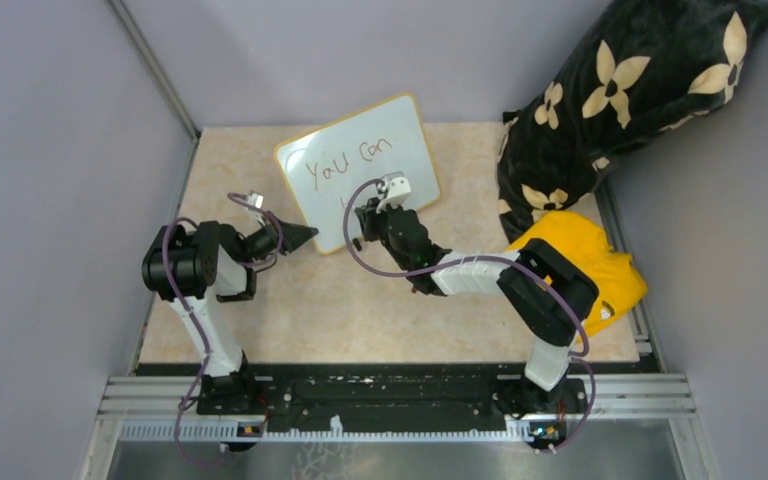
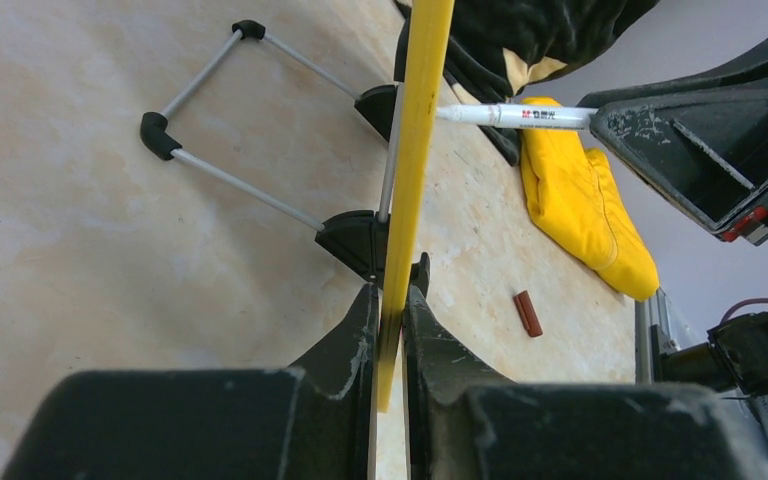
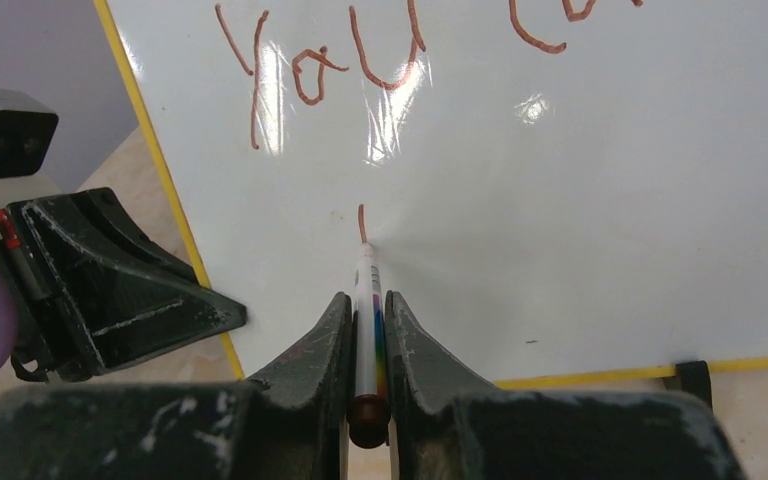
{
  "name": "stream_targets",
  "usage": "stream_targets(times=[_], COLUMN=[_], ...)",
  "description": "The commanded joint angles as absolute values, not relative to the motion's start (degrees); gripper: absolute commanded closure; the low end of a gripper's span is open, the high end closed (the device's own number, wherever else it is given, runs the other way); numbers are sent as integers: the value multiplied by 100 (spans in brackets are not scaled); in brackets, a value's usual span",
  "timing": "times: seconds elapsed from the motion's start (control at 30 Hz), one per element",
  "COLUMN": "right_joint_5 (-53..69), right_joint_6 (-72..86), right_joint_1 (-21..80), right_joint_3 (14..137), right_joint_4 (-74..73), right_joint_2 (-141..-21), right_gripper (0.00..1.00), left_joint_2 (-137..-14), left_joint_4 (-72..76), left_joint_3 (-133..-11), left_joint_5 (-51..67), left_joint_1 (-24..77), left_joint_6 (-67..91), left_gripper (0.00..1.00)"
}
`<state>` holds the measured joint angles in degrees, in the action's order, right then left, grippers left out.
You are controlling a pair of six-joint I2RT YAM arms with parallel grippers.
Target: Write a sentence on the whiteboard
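Overhead view of a pale stone-patterned tabletop with two robot arms mounted at its near edge. The whiteboard stands propped on a wire stand at the far middle of the tabletop, with its writing face turned toward the arms.

The left claw is clenched on the whiteboard's thin yellow frame. One finger sits on each side of the near left edge, next to a black foot of the stand.

The right claw is closed tight around a white marker. The marker points away from the claw toward the board, and its tip touches the white surface below the first written line. The board therefore lies directly in front of the right claw and just beyond its fingertips, and the left claw grips the frame a little to the left.

The sentence reads "You can" in thin reddish-brown handwriting along the upper part of the board. A single short upright stroke sits just above the marker tip and begins a second line.

A dark floral cushion lies at the far right. A yellow cloth is bunched near it, beside the right arm. A small brown cap lies on the tabletop, apart from the board.
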<state>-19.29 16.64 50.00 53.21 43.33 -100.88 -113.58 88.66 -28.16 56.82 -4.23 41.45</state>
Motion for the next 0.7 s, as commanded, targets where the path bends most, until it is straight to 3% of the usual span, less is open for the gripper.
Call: stream_targets(times=[0.0, 0.67], right_joint_5=[-1990, -1904], right_joint_6=[1746, 1750], right_joint_1=[4983, 4992], right_joint_3=[5082, 5234], right_joint_4=[4330, 4286], right_joint_2=[-9927, -9935], right_gripper=[100, 100], left_joint_2=[-11440, -11452], left_joint_4=[9659, 9641], left_joint_3=[-2878, -2892], left_joint_5=[5803, 5810], left_joint_1=[-404, -398], left_joint_6=[4241, 4256], left_gripper=[100, 100])
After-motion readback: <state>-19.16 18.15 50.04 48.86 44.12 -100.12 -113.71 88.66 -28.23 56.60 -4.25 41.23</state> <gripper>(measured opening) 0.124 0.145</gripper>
